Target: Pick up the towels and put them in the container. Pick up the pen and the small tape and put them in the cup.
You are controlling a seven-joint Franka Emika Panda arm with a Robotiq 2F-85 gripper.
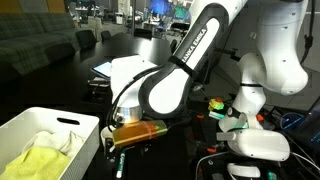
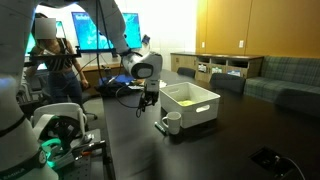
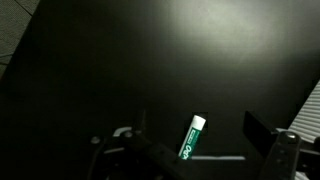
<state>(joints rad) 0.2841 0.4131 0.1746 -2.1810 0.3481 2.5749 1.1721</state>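
Spread wide and empty, the tool straddles the green-and-white plastic pen on the dark surface, apparently lined up to pinch it, while the off-white and yellow-green cloth towels already lie in the large white rectangular plastic bin beside the small white cup.

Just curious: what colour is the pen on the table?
The pen is green with white tip; wrist view.

We were in a robotics lab inside an open office. Lit monitors glowed behind a standing person, grey sofas sat by a wood-panelled wall, and a bulky white machine stood beside the black table.
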